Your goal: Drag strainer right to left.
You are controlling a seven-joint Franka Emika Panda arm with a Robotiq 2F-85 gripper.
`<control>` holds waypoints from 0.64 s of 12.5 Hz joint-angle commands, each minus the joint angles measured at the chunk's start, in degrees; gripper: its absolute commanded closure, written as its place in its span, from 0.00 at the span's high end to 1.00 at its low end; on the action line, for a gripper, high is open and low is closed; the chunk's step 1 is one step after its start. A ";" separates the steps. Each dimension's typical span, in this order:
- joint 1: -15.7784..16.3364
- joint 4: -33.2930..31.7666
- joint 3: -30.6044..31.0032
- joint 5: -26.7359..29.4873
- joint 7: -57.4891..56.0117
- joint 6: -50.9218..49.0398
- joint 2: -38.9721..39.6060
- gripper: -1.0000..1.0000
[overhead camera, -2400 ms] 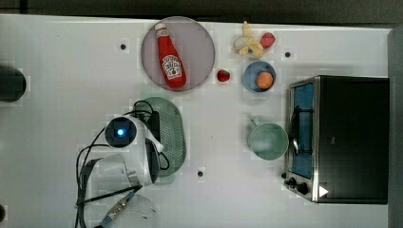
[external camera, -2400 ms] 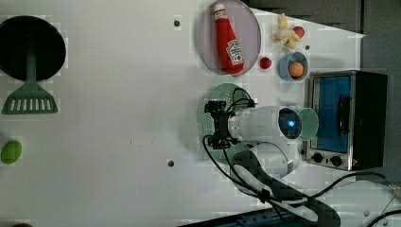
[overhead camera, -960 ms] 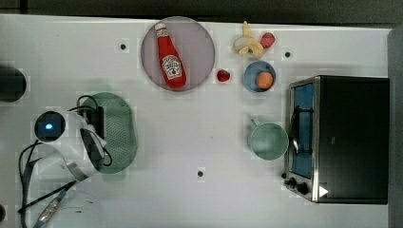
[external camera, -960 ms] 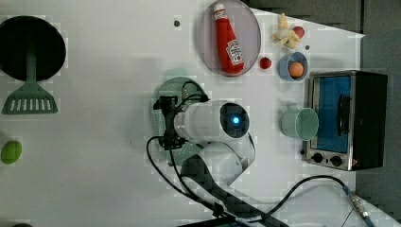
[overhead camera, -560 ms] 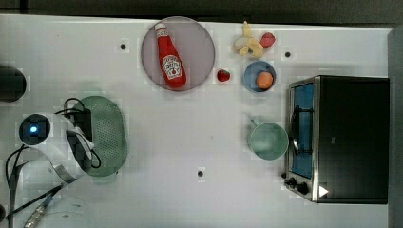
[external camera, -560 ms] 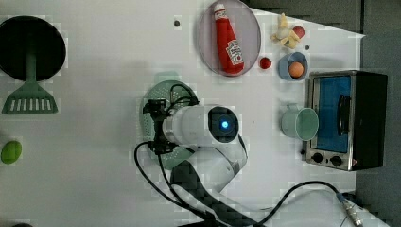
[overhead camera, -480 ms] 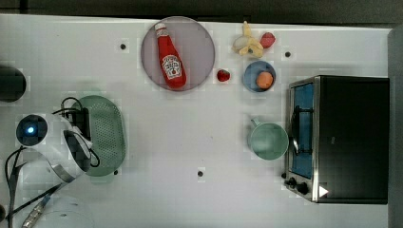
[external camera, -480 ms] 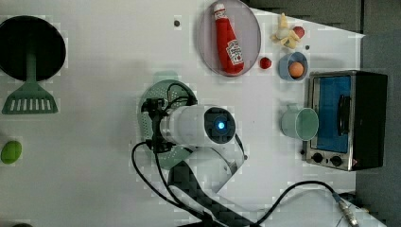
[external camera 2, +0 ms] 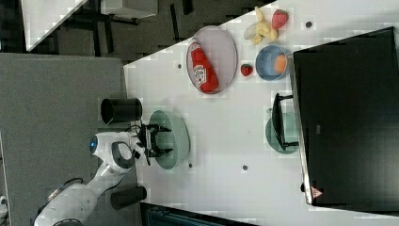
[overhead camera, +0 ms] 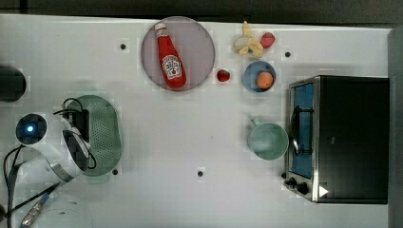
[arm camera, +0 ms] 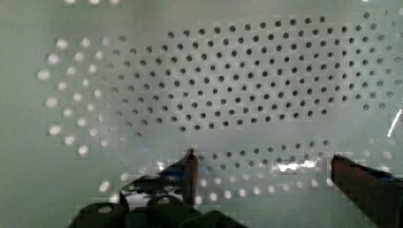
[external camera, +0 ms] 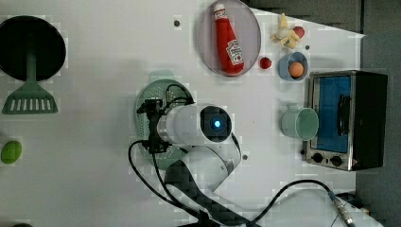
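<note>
The pale green oval strainer (overhead camera: 107, 137) lies near the top view's left edge, its long axis running up and down the top view. The white arm reaches over its left half. My gripper (arm camera: 263, 164) is open, its two dark fingertips (arm camera: 190, 164) spread wide just above the perforated bottom, with nothing between them. In the left view the gripper (external camera: 152, 125) sits over the strainer (external camera: 163, 90). The right view has the gripper (external camera 2: 160, 140) at the strainer's (external camera 2: 178, 136) edge nearer the arm.
A purple plate (overhead camera: 202, 42) holds a ketchup bottle (overhead camera: 171, 61). Further to the top view's right are a strawberry (overhead camera: 223, 75), a blue bowl (overhead camera: 252, 78) with an orange, bananas (overhead camera: 247, 43), a green mug (overhead camera: 267, 140) and a toaster oven (overhead camera: 340, 137). The left view adds a black pan (external camera: 30, 45) and a green spatula (external camera: 29, 99).
The strainer and the arm have slid together toward the top view's left, from the table's middle to near its left edge. In the last half second they have barely moved.
</note>
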 commanded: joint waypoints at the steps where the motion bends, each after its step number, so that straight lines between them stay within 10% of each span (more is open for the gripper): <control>1: 1.26 2.12 0.03 -0.45 4.76 0.42 -0.26 1.00; 8: 1.06 1.42 -6.99 -1.98 -22.86 -17.27 -16.33 1.00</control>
